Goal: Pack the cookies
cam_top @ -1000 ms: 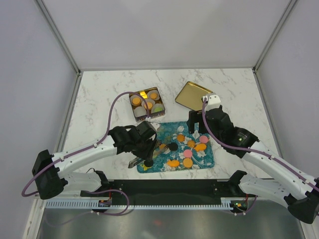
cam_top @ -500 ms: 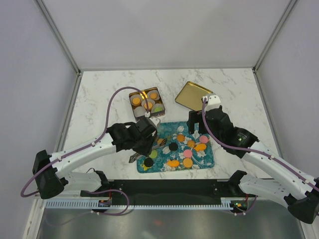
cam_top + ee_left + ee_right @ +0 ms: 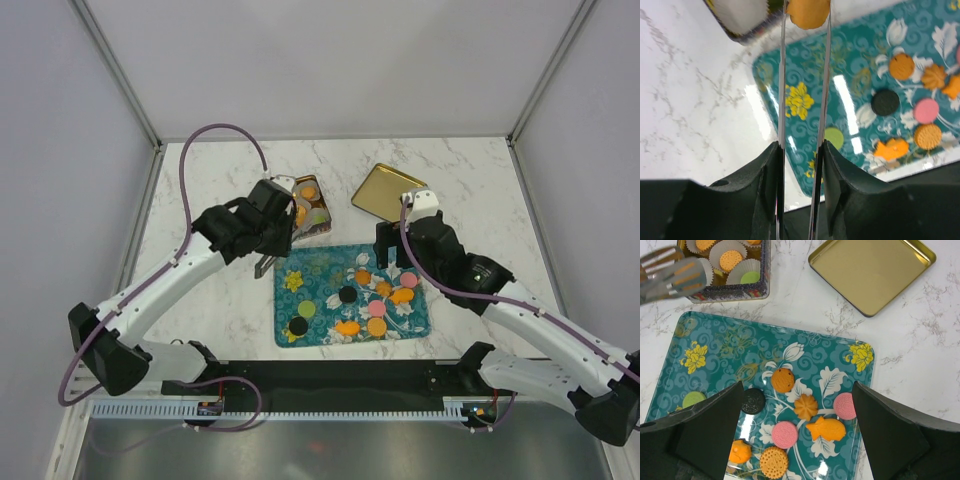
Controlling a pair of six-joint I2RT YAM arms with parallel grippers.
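1. Orange cookie [image 3: 809, 12] is pinched at the tips of the metal tongs [image 3: 781, 100], hanging above the near edge of the tin [image 3: 735, 292].
2. Left gripper [image 3: 800, 150] is clamped tight on the tongs' two blades.
3. Right gripper [image 3: 796, 405] has its fingers wide apart and holds nothing. It hovers over the teal tray [image 3: 730, 340].
4. Tin holds white paper cups [image 3: 715, 249]; one has an orange disc [image 3: 730, 260], one a green disc [image 3: 750, 277].
5. Loose cookies lie on the tray, mostly on its right half: black cookie [image 3: 753, 400], pink cookie [image 3: 844, 406], several orange. A green cookie [image 3: 694, 400] lies beside another black one at the left near side.
6. Gold lid [image 3: 872, 272] lies rim up on the marble table [image 3: 920, 365], just beyond the tray's far right corner and apart from the tin.
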